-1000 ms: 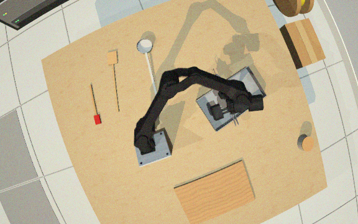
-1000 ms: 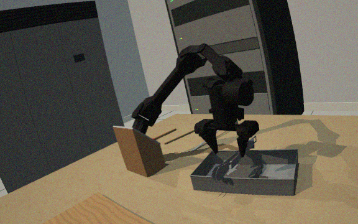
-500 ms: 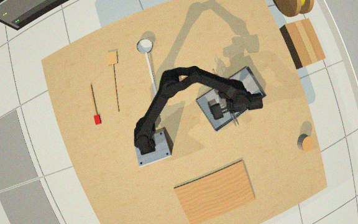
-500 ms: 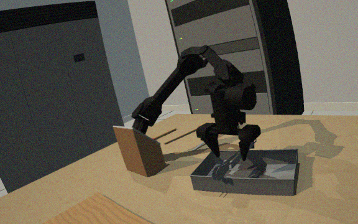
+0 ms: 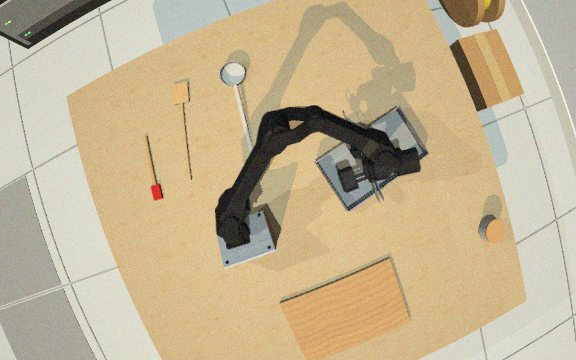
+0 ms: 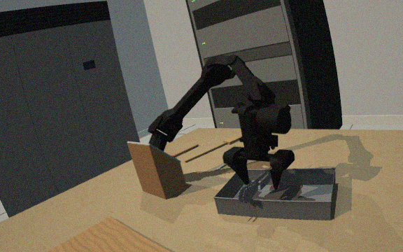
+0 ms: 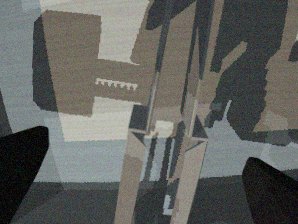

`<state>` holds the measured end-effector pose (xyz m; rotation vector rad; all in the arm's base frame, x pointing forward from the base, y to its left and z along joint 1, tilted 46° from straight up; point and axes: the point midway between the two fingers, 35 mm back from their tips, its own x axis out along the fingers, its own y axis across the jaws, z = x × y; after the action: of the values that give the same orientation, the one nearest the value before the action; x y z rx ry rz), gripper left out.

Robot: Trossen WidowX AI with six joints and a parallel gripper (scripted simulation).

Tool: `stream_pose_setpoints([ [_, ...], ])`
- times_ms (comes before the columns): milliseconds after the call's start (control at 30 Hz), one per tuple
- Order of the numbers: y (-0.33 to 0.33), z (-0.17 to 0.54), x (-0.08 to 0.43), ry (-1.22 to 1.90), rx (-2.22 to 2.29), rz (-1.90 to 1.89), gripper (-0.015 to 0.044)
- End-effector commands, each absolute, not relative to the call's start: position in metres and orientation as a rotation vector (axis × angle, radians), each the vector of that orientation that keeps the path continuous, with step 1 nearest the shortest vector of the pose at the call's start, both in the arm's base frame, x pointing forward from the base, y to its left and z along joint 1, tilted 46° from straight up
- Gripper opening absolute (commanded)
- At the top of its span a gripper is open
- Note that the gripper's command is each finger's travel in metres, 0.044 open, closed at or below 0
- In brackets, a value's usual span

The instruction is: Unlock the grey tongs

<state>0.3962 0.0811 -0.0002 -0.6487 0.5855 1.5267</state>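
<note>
The grey tongs lie across the roasting tin, their long arms close together. In the top view one end sticks out past the tin's lower edge; much of the rest is hidden under the arm. My gripper is wide open, pointing down over the tin. In the wrist view the tongs run between the two fingertips, with a gap on each side. Nothing is held. Whether the lock is engaged cannot be seen. The wooden board lies on the table, away from the tin, with nothing on it.
The tin's raised walls surround the area below my fingers. A long-handled round ladle, a wooden-headed tool and a red-ended tool lie beyond the arm base. A round container and a wooden block stand near the far edge.
</note>
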Motion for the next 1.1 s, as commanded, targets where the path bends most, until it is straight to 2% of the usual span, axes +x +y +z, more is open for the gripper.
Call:
stream_pose_setpoints([
  [0, 0.085, -0.005, 0.396, 0.586, -0.638, 1.523, 0.0440],
  [500, 0.102, -0.021, 0.393, 0.584, -0.636, 1.524, 0.0440],
  [900, 0.100, -0.018, 0.394, 0.583, -0.647, 1.528, 0.0125],
  [1067, 0.100, -0.018, 0.394, 0.583, -0.647, 1.528, 0.0092],
])
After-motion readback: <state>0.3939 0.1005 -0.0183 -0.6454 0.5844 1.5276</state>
